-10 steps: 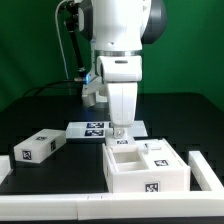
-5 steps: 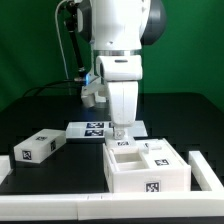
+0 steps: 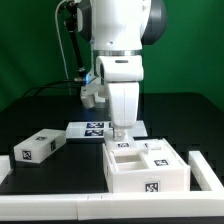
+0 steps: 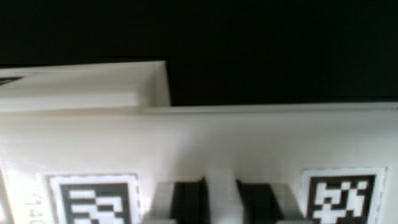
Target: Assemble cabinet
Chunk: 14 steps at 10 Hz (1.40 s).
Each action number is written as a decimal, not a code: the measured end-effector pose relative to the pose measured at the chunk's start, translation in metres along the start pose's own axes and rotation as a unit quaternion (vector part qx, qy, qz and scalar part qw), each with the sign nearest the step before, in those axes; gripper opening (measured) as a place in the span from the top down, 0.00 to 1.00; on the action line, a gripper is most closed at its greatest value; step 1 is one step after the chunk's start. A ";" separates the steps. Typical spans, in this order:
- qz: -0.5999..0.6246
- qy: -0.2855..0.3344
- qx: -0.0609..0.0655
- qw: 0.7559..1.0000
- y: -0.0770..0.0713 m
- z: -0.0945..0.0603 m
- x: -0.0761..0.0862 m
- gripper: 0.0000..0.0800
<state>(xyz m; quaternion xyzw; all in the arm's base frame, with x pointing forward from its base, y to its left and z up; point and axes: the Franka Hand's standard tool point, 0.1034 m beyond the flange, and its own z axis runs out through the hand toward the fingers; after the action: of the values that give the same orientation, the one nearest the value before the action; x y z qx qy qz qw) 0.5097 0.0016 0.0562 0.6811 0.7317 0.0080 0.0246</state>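
The white cabinet frame [image 3: 130, 170] stands at the front of the table, with a tag on its front face and an open compartment on the exterior view's left. A tagged white block [image 3: 158, 153] sits in its right part. My gripper [image 3: 120, 136] comes straight down on the handle of a tagged white piece at the frame's back left. In the wrist view my gripper [image 4: 222, 192] has its two dark fingers [image 4: 187, 203] on either side of the thin white handle [image 4: 222, 150] of that piece, shut on it. A loose drawer block [image 3: 37, 147] lies at the exterior view's left.
The marker board [image 3: 92, 127] lies flat behind the cabinet. A long white piece [image 3: 205, 168] lies at the exterior view's right of the cabinet. A white rail [image 3: 60, 207] runs along the table's front edge. Green walls stand behind.
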 end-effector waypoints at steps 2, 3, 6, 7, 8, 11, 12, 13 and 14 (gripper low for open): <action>0.000 0.000 -0.003 1.000 0.017 0.000 0.000 0.91; 0.000 0.001 -0.006 1.000 0.023 0.000 0.000 0.91; -0.001 -0.001 0.001 1.000 0.043 0.000 0.001 0.91; -0.002 -0.001 0.003 1.000 0.048 0.001 0.002 0.91; -0.003 -0.001 0.004 1.000 0.056 0.001 0.004 0.91; -0.008 -0.001 0.000 1.000 0.072 0.001 0.010 0.91; -0.009 -0.001 -0.001 1.000 0.076 0.001 0.011 0.91; -0.009 -0.001 0.001 1.000 0.077 0.001 0.011 0.91; -0.009 -0.002 0.001 1.000 0.077 0.001 0.010 0.91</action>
<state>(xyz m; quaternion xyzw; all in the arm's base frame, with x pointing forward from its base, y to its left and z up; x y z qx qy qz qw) 0.5856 0.0175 0.0586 0.6744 0.7379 0.0056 0.0249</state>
